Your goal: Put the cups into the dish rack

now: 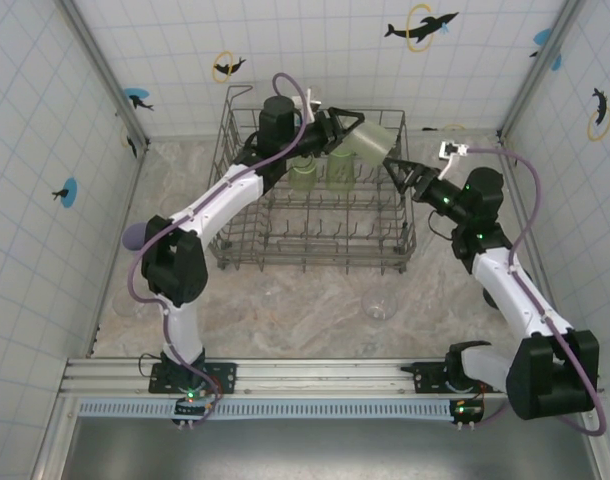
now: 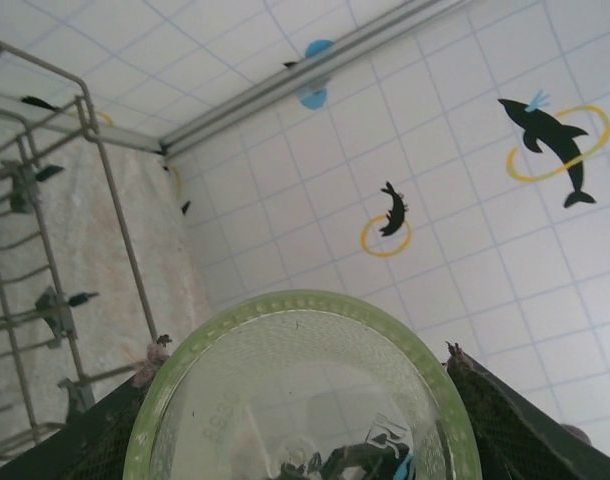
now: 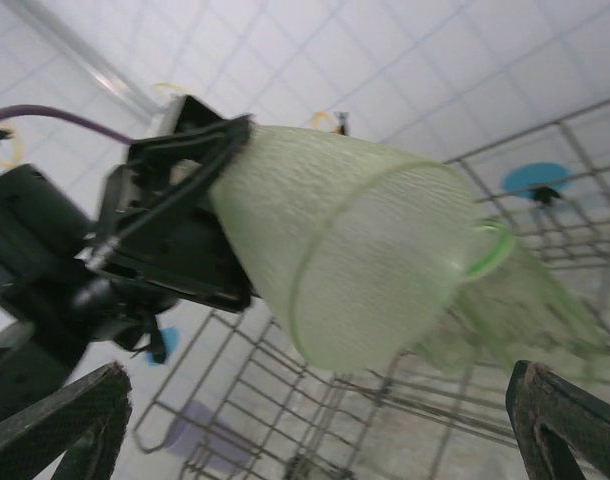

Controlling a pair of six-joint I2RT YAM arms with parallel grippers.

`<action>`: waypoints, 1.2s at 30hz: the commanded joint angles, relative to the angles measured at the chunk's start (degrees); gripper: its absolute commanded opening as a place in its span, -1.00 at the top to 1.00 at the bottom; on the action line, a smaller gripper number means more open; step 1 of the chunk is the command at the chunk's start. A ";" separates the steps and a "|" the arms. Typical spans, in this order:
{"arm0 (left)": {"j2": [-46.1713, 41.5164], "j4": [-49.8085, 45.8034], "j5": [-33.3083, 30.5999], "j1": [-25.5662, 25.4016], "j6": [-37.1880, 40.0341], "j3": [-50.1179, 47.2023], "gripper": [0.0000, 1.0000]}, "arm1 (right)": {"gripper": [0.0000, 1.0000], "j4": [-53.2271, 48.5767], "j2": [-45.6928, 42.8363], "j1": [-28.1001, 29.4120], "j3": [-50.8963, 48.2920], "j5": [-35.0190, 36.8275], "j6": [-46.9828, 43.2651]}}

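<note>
A translucent light-green tumbler (image 1: 373, 142) hangs tilted over the back right of the grey wire dish rack (image 1: 315, 262), and my left gripper (image 1: 353, 135) is shut on it. In the left wrist view its round base (image 2: 303, 400) sits between the dark fingers (image 2: 515, 425). My right gripper (image 1: 397, 174) stands open just right of that tumbler, not touching it. From the right wrist the held tumbler (image 3: 355, 250) shows above the wide-apart fingertips (image 3: 70, 420). Two more green tumblers (image 1: 303, 172) (image 1: 340, 170) stand in the rack's back row.
A lavender tumbler (image 1: 135, 237) stands on the table left of the rack, partly behind my left arm. A clear glass (image 1: 380, 305) stands in front of the rack. Tiled walls close in the back and both sides.
</note>
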 commanded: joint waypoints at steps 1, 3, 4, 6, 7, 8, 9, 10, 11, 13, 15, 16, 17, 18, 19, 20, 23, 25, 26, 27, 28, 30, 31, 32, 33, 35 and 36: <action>1.89 -6.11 -5.05 -0.73 8.39 5.59 1.00 | -0.99 -8.71 -3.46 -1.47 -1.67 5.31 -4.63; 2.80 -8.14 -7.24 -1.14 11.63 7.65 1.00 | -0.99 -12.01 -5.26 -2.04 -2.21 8.16 -6.35; 3.16 -8.83 -8.26 -1.36 13.15 8.54 1.00 | -0.99 -13.25 -5.96 -2.27 -2.36 9.37 -7.16; 3.84 -10.42 -11.14 -2.00 16.53 10.03 1.00 | -0.99 -15.68 -7.45 -2.65 -2.66 12.79 -9.07; 4.03 -10.70 -12.32 -2.28 17.93 10.38 1.00 | -0.99 -16.61 -8.05 -2.76 -2.75 13.89 -9.77; 4.23 -10.92 -13.58 -2.62 19.56 10.73 1.00 | -0.99 -17.75 -8.59 -2.84 -2.76 14.97 -10.57; 4.49 -11.17 -14.87 -2.97 20.86 11.07 1.00 | -0.99 -18.05 -9.25 -2.95 -2.76 16.00 -11.30; 4.75 -11.32 -15.83 -3.19 21.84 11.39 1.00 | -0.99 -19.97 -9.71 -3.00 -2.85 16.74 -11.85; 5.10 -11.55 -16.84 -3.50 23.01 11.72 1.00 | -0.99 -20.70 -10.27 -3.01 -2.93 17.66 -12.47; 5.73 -11.74 -18.72 -3.99 25.34 12.30 1.00 | -0.99 -21.64 -11.29 -3.04 -3.19 19.04 -13.40; 6.38 -11.83 -21.17 -4.74 28.33 12.72 1.00 | -0.99 -22.44 -12.36 -3.13 -3.59 20.41 -14.34; 6.60 -11.83 -22.35 -5.16 29.58 12.94 1.00 | -0.99 -22.62 -12.72 -3.22 -3.71 20.87 -14.68; 7.00 -11.83 -23.56 -5.60 31.04 13.21 1.00 | -0.99 -23.00 -13.09 -3.21 -3.88 21.39 -15.12; 7.51 -11.78 -24.36 -5.92 32.19 13.62 1.00 | -0.99 -23.23 -13.53 -3.30 -4.06 21.98 -15.40; 8.03 -11.76 -24.93 -6.23 33.06 14.15 1.00 | -0.99 -23.46 -13.70 -3.38 -4.23 22.31 -15.74; 8.68 -11.82 -25.50 -6.50 33.90 14.81 1.00 | -0.99 -23.59 -13.98 -3.47 -4.34 22.51 -16.00; 10.75 -11.78 -26.65 -7.21 35.86 16.68 1.00 | -0.99 -24.25 -14.32 -3.74 -4.43 22.83 -16.68; 11.94 -11.69 -27.24 -7.59 37.06 17.69 1.00 | -0.99 -24.37 -14.47 -3.92 -4.58 22.92 -17.11; 12.52 -11.58 -27.60 -7.85 37.88 17.90 1.00 | -0.99 -24.54 -14.49 -4.01 -4.60 23.00 -17.20; 12.92 -11.25 -27.97 -8.11 38.76 18.08 1.00 | -0.99 -24.56 -14.58 -4.13 -4.69 23.05 -17.39; 13.24 -11.01 -28.46 -8.37 39.56 18.09 1.00 | -0.99 -24.60 -14.56 -4.27 -4.82 23.09 -17.58; 13.95 -10.33 -30.01 -9.13 41.33 18.08 1.00 | -0.99 -24.56 -14.60 -4.46 -5.04 23.22 -17.74; 14.22 -10.15 -30.86 -9.48 43.35 18.13 1.00 | -0.99 -24.43 -14.51 -4.53 -5.13 23.17 -17.94; 14.54 -9.98 -31.62 -9.81 44.51 18.15 1.00 | -0.99 -24.48 -14.46 -4.62 -5.19 23.17 -18.08; 14.99 -9.90 -32.48 -10.21 45.52 18.30 1.00 | -0.99 -24.39 -14.32 -4.70 -5.21 23.17 -18.13; 15.77 -9.80 -33.84 -10.75 46.89 18.81 1.00 | -0.99 -24.23 -14.26 -4.88 -5.30 23.08 -18.33; 16.18 -9.81 -34.29 -10.92 47.57 19.08 1.00 | -0.99 -24.13 -14.20 -4.96 -5.39 23.00 -18.33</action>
